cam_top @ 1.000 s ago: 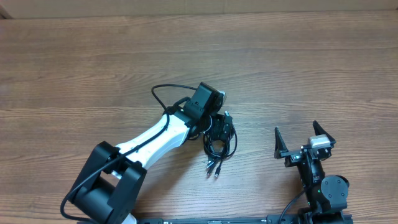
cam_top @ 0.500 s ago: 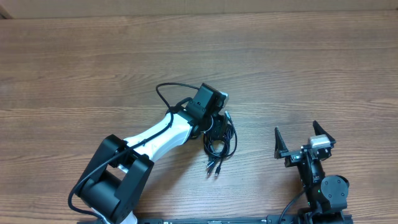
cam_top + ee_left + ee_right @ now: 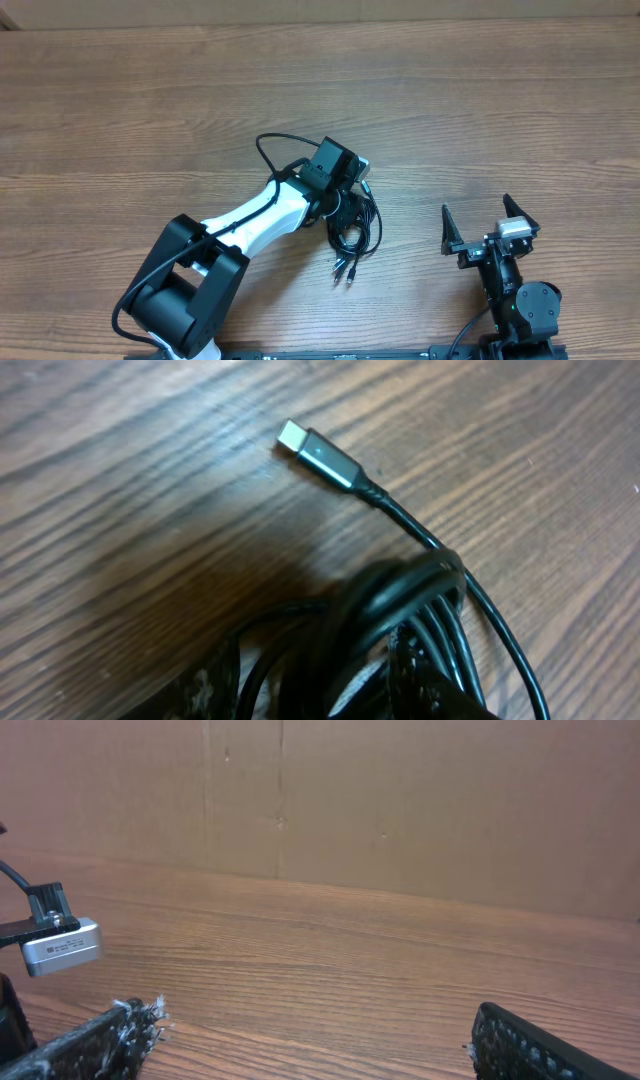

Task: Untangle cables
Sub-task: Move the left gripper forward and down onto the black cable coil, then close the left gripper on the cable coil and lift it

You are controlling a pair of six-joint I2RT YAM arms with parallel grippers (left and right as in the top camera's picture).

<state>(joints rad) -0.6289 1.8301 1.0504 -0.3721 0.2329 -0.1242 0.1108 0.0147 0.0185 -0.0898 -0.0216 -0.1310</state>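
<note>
Left of centre, the left arm [image 3: 255, 215] reaches from the near edge of the table [image 3: 150, 90] toward the middle. Compared with a second ago, its shoulder and wrist have crept slightly rightward, so that the wrist now sits over the far-left part of the cables [image 3: 358, 228]. The cables themselves have not shifted: a compact black bundle of loops lies at mid-table, with two small plug ends [image 3: 345, 270] trailing toward the near side. In the left wrist view the left gripper [image 3: 305, 685] straddles the bundle, one dark finger on each side of the cords at the bottom edge, while a single silver-tipped plug [image 3: 318, 452] juts free of the bundle on the bare wood. Whether the pads already pinch the cords or merely flank them cannot be told. The change reads as the arm settling into a first grasp, so the untangling proper is judged not yet begun, and the loops are wound together. To the right, near the table's edge and well apart from the bundle, the right gripper [image 3: 477, 218] rests exactly as before, its jaws spread wide and holding nothing. No container appears in any view; the cables lie directly on the table.
</note>
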